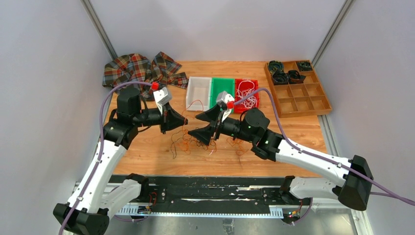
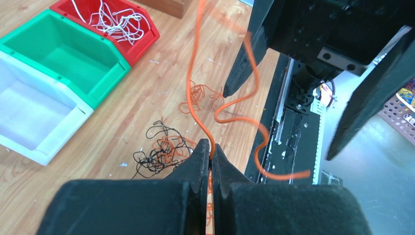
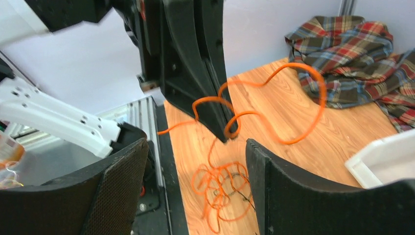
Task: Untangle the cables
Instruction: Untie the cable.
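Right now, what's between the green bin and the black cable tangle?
Only bare tabletop, in the left wrist view: nothing lies between the green bin and the black tangle.

Back left corner of the table (image 1: 303, 132): a cloth (image 1: 142, 68). Back middle, three bins side by side: left bin (image 1: 199, 92), middle bin (image 1: 221, 84), and right bin (image 1: 238, 83) with cables (image 1: 247, 95) in it. The tray (image 1: 299, 90) sits right of those, rolls (image 1: 286, 76) in its back compartments. The tangle (image 1: 188, 142) lies in front of the bins. The left gripper (image 2: 211, 147) and right gripper (image 3: 195, 142) are nose to nose above it, with one cable (image 2: 189, 93) pinched in the left.
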`<control>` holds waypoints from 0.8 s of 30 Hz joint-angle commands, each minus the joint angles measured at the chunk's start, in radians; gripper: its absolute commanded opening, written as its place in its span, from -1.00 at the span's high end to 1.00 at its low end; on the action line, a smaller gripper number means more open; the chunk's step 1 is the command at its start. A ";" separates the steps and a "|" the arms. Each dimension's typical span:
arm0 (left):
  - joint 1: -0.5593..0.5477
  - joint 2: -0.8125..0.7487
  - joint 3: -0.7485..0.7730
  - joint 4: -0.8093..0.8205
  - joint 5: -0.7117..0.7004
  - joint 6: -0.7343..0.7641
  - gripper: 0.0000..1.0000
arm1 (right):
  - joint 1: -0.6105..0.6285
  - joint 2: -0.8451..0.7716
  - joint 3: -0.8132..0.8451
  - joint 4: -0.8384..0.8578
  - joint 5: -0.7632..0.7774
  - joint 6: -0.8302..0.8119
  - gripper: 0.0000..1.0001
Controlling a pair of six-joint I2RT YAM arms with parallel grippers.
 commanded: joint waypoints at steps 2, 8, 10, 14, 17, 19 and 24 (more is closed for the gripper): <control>0.002 -0.004 0.058 -0.028 0.019 0.008 0.99 | 0.008 -0.010 -0.055 -0.075 0.035 -0.127 -0.48; 0.002 -0.003 0.093 -0.049 0.039 0.000 0.99 | 0.008 0.115 0.005 0.011 -0.004 -0.114 -0.49; 0.001 -0.003 0.102 -0.053 0.048 -0.006 0.99 | 0.008 0.174 0.033 0.043 -0.011 -0.104 -0.40; 0.002 -0.006 0.130 -0.078 0.064 -0.003 0.99 | 0.008 0.249 0.046 0.140 0.021 -0.073 -0.12; 0.001 -0.009 0.145 -0.092 0.082 -0.006 0.99 | 0.008 0.288 0.027 0.195 0.051 -0.056 0.19; 0.002 -0.010 0.164 -0.110 0.092 -0.002 0.99 | 0.007 0.310 0.000 0.225 0.065 -0.046 0.26; 0.001 -0.011 0.237 -0.191 0.102 0.033 0.99 | -0.002 0.337 -0.124 0.270 0.158 -0.048 0.39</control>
